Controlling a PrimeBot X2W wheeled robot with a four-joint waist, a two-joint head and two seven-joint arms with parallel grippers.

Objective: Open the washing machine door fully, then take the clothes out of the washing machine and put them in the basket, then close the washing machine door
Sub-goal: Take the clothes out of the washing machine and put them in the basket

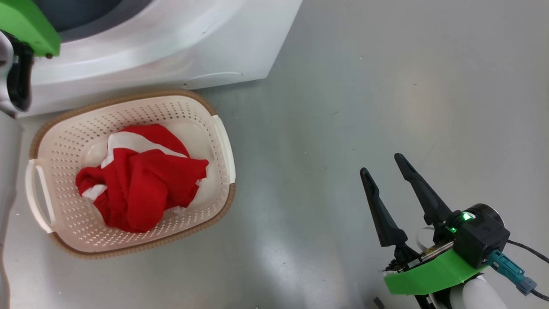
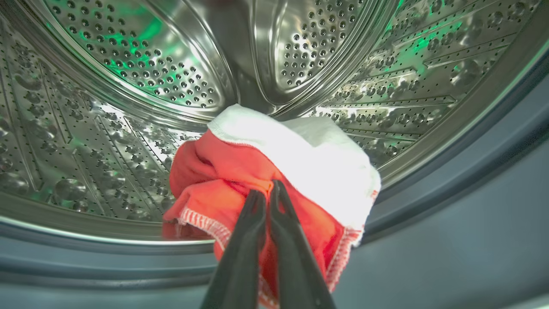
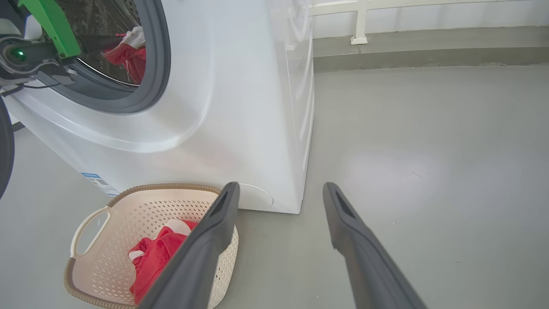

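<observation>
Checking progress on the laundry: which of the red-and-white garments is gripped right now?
The garment inside the drum: the left gripper is shut on it. The other garment lies loose in the basket.

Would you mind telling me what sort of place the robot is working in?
Likely a laundry area: a white front-loading washing machine stands on a grey floor, with a cream basket holding red clothes in front of it.

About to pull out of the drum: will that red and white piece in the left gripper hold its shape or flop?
Probably floppy: the cloth bunches in soft folds around the shut left gripper. Likely light, since a thin pinch holds it. Its loose hem hangs low, so it may drag on the grey gasket.
</observation>
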